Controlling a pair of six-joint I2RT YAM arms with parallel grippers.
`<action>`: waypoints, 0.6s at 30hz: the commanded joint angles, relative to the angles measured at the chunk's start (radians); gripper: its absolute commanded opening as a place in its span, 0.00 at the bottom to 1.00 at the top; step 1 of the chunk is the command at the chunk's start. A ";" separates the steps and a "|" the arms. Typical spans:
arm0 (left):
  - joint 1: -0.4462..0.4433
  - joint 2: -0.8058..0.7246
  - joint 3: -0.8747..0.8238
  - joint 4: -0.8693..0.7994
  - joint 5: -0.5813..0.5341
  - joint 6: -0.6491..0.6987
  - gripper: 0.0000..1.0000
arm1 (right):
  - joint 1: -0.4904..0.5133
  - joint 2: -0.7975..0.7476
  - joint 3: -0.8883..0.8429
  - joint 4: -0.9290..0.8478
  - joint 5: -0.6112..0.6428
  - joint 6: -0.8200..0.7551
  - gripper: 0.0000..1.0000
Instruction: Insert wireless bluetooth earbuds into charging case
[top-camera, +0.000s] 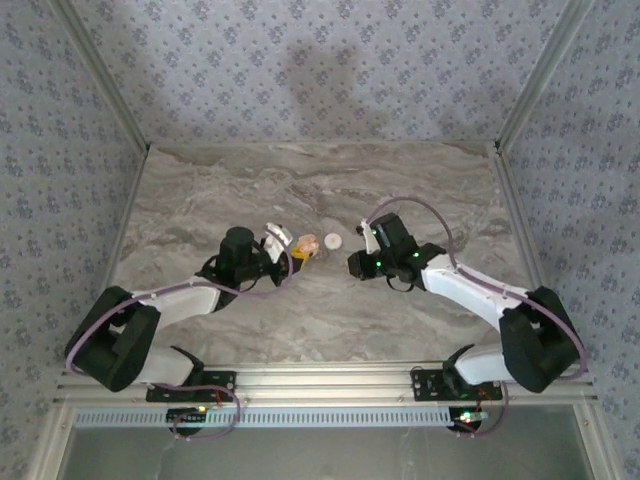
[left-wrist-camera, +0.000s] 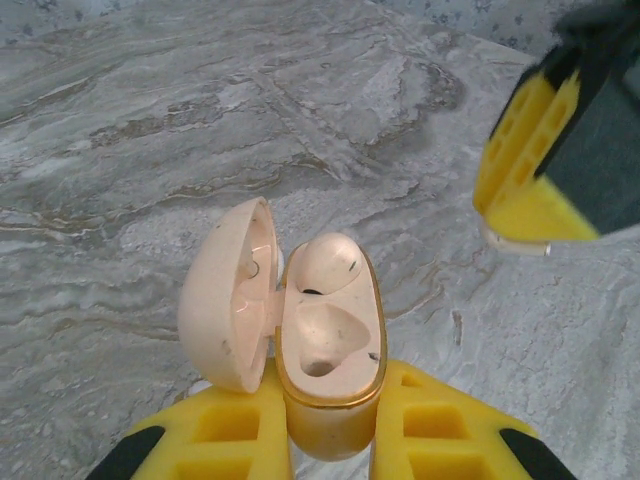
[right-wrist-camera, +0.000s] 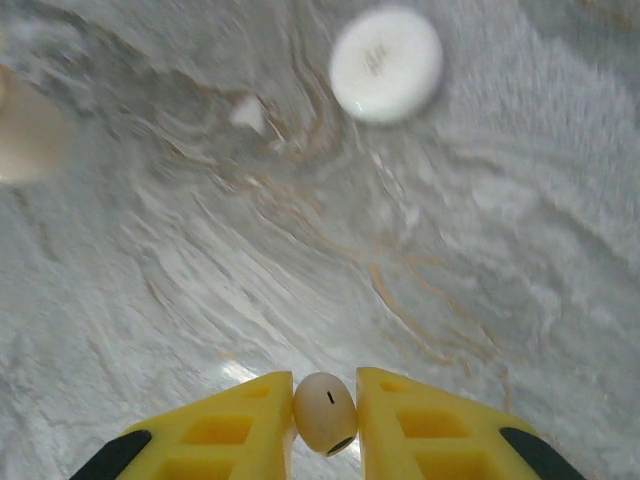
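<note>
— How is the earbud (right-wrist-camera: 325, 412) going to be handling?
— Probably light, hard and slick, like a smooth little egg. The right gripper (right-wrist-camera: 325, 398) is pinching it across its middle, just right of the charging case (left-wrist-camera: 330, 300).
— And the case?
— The left gripper (left-wrist-camera: 330, 415) is clamping its base, with the lid (left-wrist-camera: 225, 300) hanging open and the empty socket (left-wrist-camera: 318, 352) facing up. Both arms are reaching inward toward the case, wrists angling down.

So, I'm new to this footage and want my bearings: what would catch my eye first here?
The left gripper is clamped on an open charging case, lid swung left, one earbud seated at its far end and the near socket empty. The right gripper pinches a second earbud above the marble table, and a white round disc lies on the table beyond it.
</note>
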 joint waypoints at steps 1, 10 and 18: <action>-0.005 -0.048 -0.005 -0.013 -0.044 0.000 0.11 | -0.011 0.058 -0.012 -0.058 -0.003 0.061 0.25; -0.005 -0.082 -0.026 -0.030 -0.088 0.001 0.11 | -0.012 0.205 0.028 -0.114 0.002 0.097 0.25; -0.004 -0.089 -0.032 -0.033 -0.102 0.003 0.11 | -0.005 0.263 0.061 -0.177 0.021 0.102 0.29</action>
